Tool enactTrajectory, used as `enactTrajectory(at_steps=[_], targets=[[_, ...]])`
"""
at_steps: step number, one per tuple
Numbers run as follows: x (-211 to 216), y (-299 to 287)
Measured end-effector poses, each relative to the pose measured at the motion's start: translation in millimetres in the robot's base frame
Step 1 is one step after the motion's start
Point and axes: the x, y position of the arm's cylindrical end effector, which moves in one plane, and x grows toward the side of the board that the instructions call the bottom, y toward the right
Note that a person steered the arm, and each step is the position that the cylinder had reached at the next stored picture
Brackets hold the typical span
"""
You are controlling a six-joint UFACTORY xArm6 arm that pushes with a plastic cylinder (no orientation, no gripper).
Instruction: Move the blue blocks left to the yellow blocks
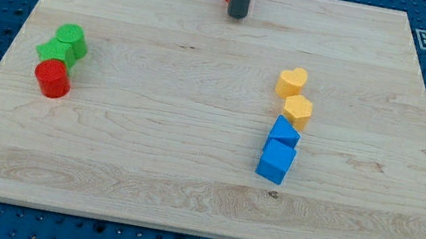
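While far, tip (236, 16) (moving).

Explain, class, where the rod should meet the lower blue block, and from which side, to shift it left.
There is nothing to grip with, so push. Set my tip against the right-hand face of the lower blue block, coming from the view's right. That side is open board, while the upper blue block touches it from above, near the yellow blocks. Push at mid-face, probably, so it slides without turning.
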Motion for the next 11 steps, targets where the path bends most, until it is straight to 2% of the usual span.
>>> enactTrajectory(at_steps=[3, 5, 6, 7, 10, 11], targets=[[189, 0], [290, 22], [292, 65], [271, 80], [187, 78], [176, 59]])
